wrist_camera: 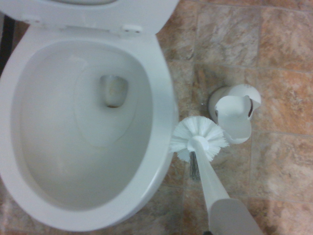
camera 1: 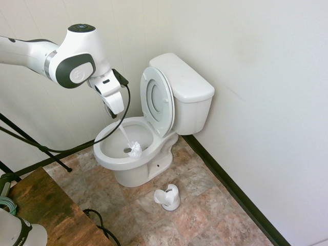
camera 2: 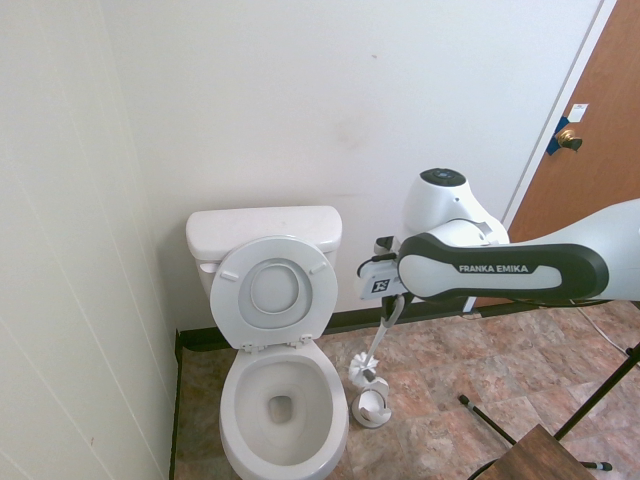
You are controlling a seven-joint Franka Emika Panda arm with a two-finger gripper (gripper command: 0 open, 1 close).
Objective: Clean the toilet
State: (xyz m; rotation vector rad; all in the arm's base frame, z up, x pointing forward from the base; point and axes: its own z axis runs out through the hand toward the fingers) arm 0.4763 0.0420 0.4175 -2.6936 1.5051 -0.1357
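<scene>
My forearm (camera 2: 500, 268) carries white lettering "FRANKA EMIKA" on its dark band. A small label (camera 2: 380, 285) near my wrist is not legible.

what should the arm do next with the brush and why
Probably carry the brush sideways over the bowl, then lower it. The end effector grips its handle, but the head hangs above the floor between rim and holder, outside the bowl, so it can't scrub yet.
</scene>
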